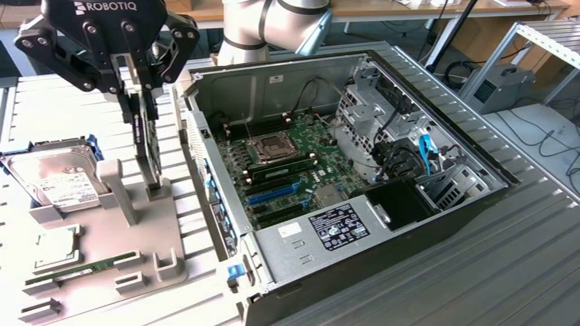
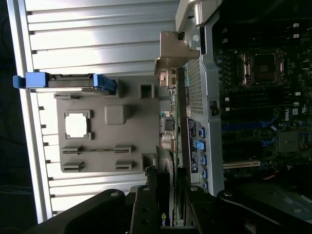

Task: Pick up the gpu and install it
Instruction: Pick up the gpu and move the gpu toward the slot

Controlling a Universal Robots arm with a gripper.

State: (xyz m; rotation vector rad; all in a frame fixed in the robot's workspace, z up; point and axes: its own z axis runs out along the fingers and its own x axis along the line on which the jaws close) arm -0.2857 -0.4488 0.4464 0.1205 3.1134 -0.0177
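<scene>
Exterior view: my gripper (image 1: 147, 95) pinches the gpu (image 1: 149, 146), which hangs upright just outside the computer case (image 1: 263, 85). Wrist view: fingers (image 2: 144, 207) clamp the card's edges beside the case wall. I'd hold it vertical and lift clear of that rim.

— What sort of place are we looking at?
— A robotics lab or workshop, it is seeming. A robot arm (image 1: 272, 27) is holding its gripper (image 1: 145, 102) above a slatted metal bench (image 1: 490, 272), where an opened computer case (image 1: 363, 170) is lying beside a grey parts fixture (image 1: 154, 231).
— Anything behind?
— Cables (image 1: 555, 146) are trailing on the floor (image 1: 534, 119), and wooden desks (image 1: 390, 8) are standing beyond.
</scene>
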